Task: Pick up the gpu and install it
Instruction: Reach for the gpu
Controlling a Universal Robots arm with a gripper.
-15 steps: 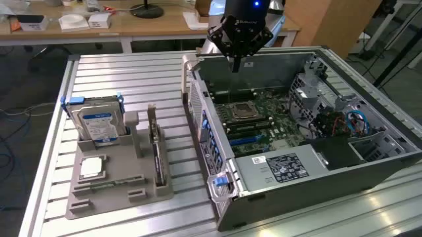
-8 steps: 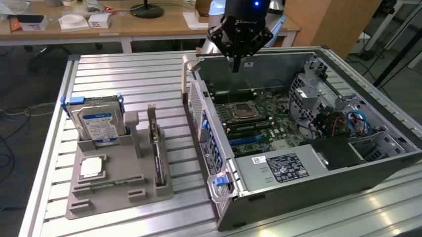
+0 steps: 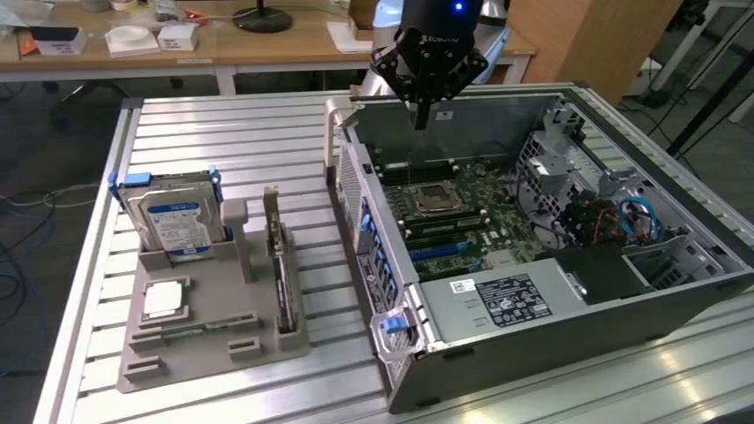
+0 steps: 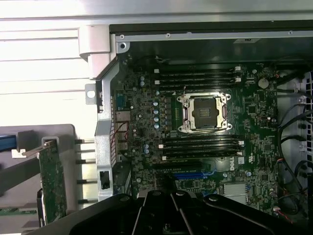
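The gpu stands on edge in a grey holder at the exterior view's left, a thin dark slab with a metal bracket at its far end. The wrist view catches it as a green-faced card outside the case wall. My gripper hangs above the far end of the open computer case, well apart from the gpu. Its fingers are shut together with nothing between them. In the wrist view the gripper points down over the motherboard, near the blue slot.
A silver hard drive with a blue-white label and a square CPU chip share the holder. The motherboard's CPU socket is open, with memory slots on both sides. Cables fill the case's right bay. A desk stands behind.
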